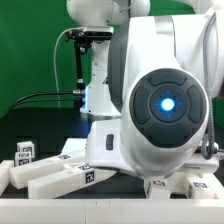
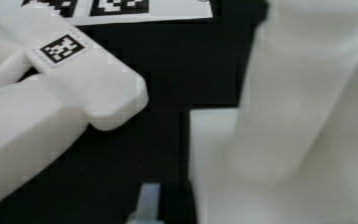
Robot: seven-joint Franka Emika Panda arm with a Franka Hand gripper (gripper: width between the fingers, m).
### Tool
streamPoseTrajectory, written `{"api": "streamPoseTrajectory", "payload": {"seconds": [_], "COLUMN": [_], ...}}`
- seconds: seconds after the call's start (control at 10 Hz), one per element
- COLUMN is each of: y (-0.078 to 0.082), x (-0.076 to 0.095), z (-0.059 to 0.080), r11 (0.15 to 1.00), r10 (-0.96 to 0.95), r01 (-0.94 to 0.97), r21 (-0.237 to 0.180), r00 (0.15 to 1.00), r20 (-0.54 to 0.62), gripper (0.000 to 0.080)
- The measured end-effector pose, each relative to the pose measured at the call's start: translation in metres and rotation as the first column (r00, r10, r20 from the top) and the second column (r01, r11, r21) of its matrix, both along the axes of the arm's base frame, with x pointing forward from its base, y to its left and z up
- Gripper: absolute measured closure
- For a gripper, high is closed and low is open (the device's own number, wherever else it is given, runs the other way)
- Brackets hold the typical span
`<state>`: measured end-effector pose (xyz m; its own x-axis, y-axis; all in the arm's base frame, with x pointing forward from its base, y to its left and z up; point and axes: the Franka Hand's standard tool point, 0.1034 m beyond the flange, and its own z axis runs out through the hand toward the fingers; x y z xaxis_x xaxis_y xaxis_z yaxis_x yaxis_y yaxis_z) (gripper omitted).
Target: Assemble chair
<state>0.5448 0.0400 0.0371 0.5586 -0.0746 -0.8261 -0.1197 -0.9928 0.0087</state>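
Exterior view: most of the picture is filled by the big white robot arm (image 1: pixel 165 105), which has a round grey cap with a blue light. White chair parts (image 1: pixel 60 172) are seen lying on the black table (image 1: pixel 40 125), low at the exterior view's left and near the camera. Small black-and-white tags (image 1: pixel 25 150) are stuck on them. More white pieces (image 1: pixel 175 187) are seen near at the exterior view's right.

In the wrist view, a white block (image 2: pixel 51 100) with a tag is seen close up. A tall white shape (image 2: pixel 309 100) beside it is blurred. The gripper fingers are not shown clearly, so it cannot be told if they are clenched or released.
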Motion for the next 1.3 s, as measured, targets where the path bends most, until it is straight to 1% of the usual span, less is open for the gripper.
{"api": "streamPoseTrajectory", "payload": {"seconds": [0.2,0.3,0.4,0.5,0.6,0.7,0.8,0.9,1.0,1.1,1.3], "y": [-0.001,-0.001,-0.001,-0.002,-0.004,-0.012,-0.025,-0.035,-0.050,-0.067,-0.090], "x": [0.000,0.003,0.011,0.012,0.022,0.047,0.074,0.075,0.066,0.072,0.066], "z": [0.000,-0.001,-0.002,0.003,0.007,0.016,0.025,0.037,0.050,0.063,0.092], "r11": [1.000,1.000,1.000,1.000,0.999,0.999,0.997,0.997,0.995,0.993,0.988], "r10": [-0.002,-0.003,-0.004,-0.018,-0.021,-0.032,-0.045,-0.057,-0.073,-0.080,-0.098], "r01": [0.002,0.003,0.004,0.019,0.023,0.039,0.061,0.076,0.095,0.114,0.151], "r21": [0.000,-0.001,-0.004,-0.021,-0.023,-0.031,-0.036,-0.029,-0.028,-0.030,-0.031], "r00": [1.000,1.000,0.998,0.999,0.996,0.980,0.942,0.907,0.895,0.844,0.772], "r20": [0.001,0.014,0.058,0.041,0.085,0.194,0.332,0.417,0.440,0.530,0.628], "gripper": [0.0768,0.0596,0.0415,0.0282,0.0282,0.0178,0.0158,0.0158,0.0151,0.0151,0.0151]}}
